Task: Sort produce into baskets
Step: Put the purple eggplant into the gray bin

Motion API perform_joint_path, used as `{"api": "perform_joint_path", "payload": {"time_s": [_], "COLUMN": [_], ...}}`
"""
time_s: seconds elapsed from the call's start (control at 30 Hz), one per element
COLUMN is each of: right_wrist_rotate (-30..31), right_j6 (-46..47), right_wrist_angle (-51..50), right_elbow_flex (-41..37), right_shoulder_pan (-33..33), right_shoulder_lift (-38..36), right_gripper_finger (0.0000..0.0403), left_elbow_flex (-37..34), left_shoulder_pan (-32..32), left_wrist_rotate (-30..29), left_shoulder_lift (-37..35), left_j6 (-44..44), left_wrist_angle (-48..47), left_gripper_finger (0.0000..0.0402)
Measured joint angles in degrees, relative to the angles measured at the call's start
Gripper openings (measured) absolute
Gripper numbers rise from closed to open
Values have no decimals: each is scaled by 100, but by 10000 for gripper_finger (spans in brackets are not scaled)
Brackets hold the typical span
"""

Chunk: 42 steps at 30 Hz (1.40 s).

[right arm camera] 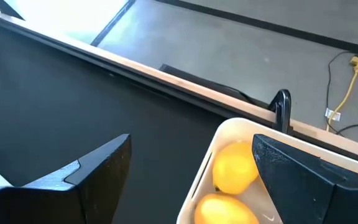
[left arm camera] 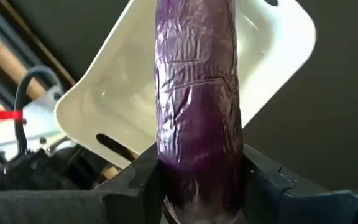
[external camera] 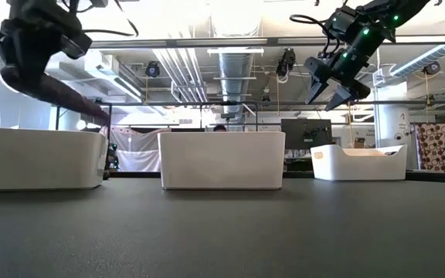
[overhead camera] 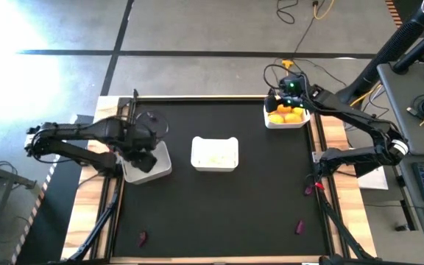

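From above, the black table [overhead camera: 219, 206] carries three white baskets. The left basket [overhead camera: 155, 168] sits at the left edge, and the left gripper [overhead camera: 140, 157] hangs right over it, though from this height its load is lost in the dark of the arm. The middle basket [overhead camera: 215, 154] stands alone near the centre. The right basket [overhead camera: 287, 119] is at the far right corner with yellow and orange fruit [overhead camera: 285, 114] in it, and the right gripper [overhead camera: 285, 92] is over its far rim. Three small purple pieces lie loose on the mat: one near the right edge [overhead camera: 310, 188], one lower right [overhead camera: 299, 227], one lower left [overhead camera: 142, 238].

From table level, the left gripper [external camera: 33, 35] is up above the left basket [external camera: 37, 158], and a long dark eggplant [external camera: 52, 91] slants down from it toward that basket. The right gripper [external camera: 329, 86] hangs above the right basket [external camera: 359, 162] with its fingers spread wide and nothing between them.

The left wrist camera shows the eggplant [left arm camera: 197, 106] clamped between the two fingers [left arm camera: 132, 180], its purple skin wrinkled, with the left basket [left arm camera: 98, 93] beneath it.

The right wrist camera shows wide-open, empty fingers [right arm camera: 92, 171] over the corner of the right basket [right arm camera: 213, 146], where two lemons [right arm camera: 234, 168] lie against the wall.
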Motion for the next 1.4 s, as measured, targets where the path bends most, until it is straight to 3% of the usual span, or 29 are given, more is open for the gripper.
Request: {"api": "perform_joint_path", "payload": {"time_s": [0.23,0.4,0.57,0.83,0.93,1.03,1.17,1.4], "right_wrist_rotate": [-11,-7,-5,-9,-7,-8,-37,-590], "right_j6": [62,76,60,-95,-95,3,250,616], "right_wrist_angle": [-52,-43,-26,-25,103,279,241,-410], "right_elbow_flex": [0,0,0,10,17,22,26,26], "right_shoulder_pan": [2,0,0,-11,-15,-15,-13,-9], "right_shoulder_lift": [0,0,0,0,0,16,101,109], "right_gripper_finger": [325,325,325,325,325,325,325,325], "left_elbow_flex": [-144,-309,-334,127,836,1492,1732,1042], "left_shoulder_pan": [-185,-181,-171,-15,244,887,2375,4553], "left_wrist_rotate": [809,889,492,391,-375,-1239,-1337,-1577], "left_shoulder_lift": [383,734,1046,1528,1756,2068,2490,3019], "left_j6": [660,1002,1279,2099,2664,3197,3426,2014], "left_wrist_angle": [-235,-306,-403,-553,-458,-6,931,2710], "left_gripper_finger": [139,143,175,271,288,291,290,290]}}
